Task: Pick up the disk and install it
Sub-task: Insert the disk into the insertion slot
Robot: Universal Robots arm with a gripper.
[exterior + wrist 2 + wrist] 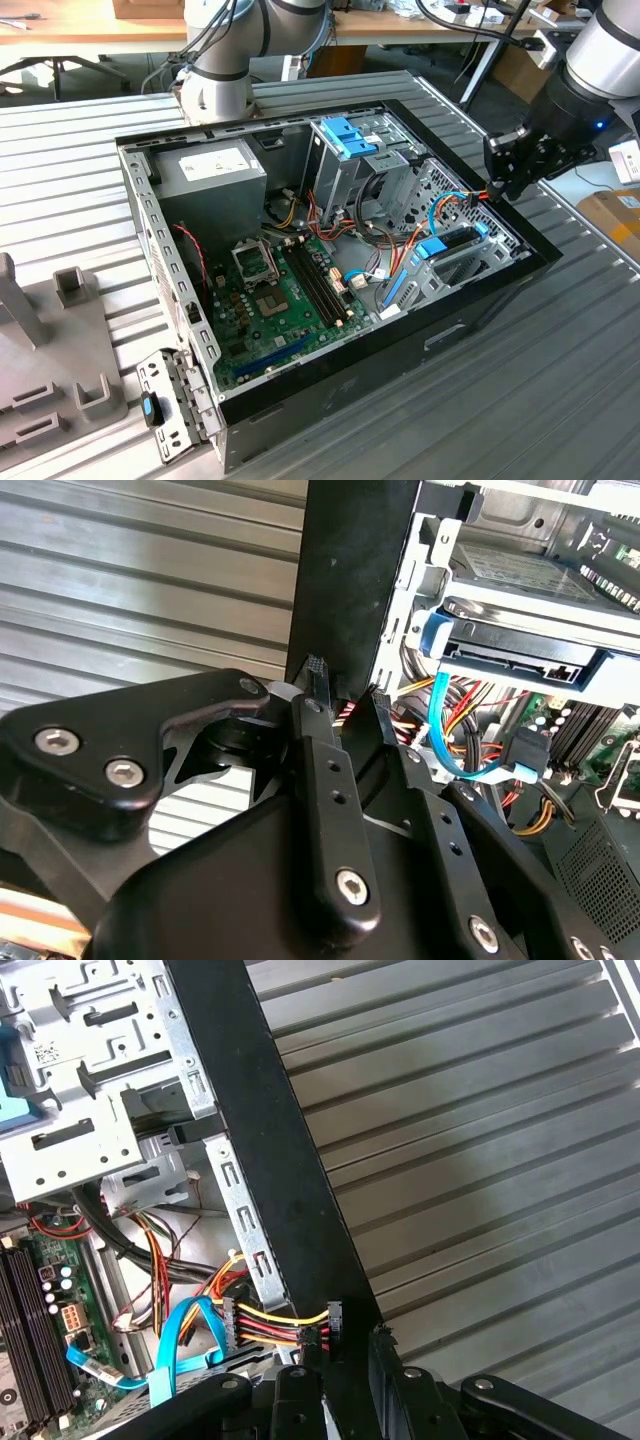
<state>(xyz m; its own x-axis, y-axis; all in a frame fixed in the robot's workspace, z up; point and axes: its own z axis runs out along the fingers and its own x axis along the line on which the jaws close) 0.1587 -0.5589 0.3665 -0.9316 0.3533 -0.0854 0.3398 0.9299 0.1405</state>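
Your end effector (345, 705) is hanging at the computer case (500, 290) rim, fingers slightly apart and gripping a cable connector, beside the disk (520, 645) sitting in its bay.

The disk (520, 656) sits just ahead of my pincer (345, 685), a little to one side and not touching it. It stands on edge inside a metal bay (415, 580). It is a thin dark-grey slab. A light-blue bracket (436, 635) wraps its near corner, and its connector edge faces me. In the exterior view I see its blue frame (446, 243) just below my pincer.
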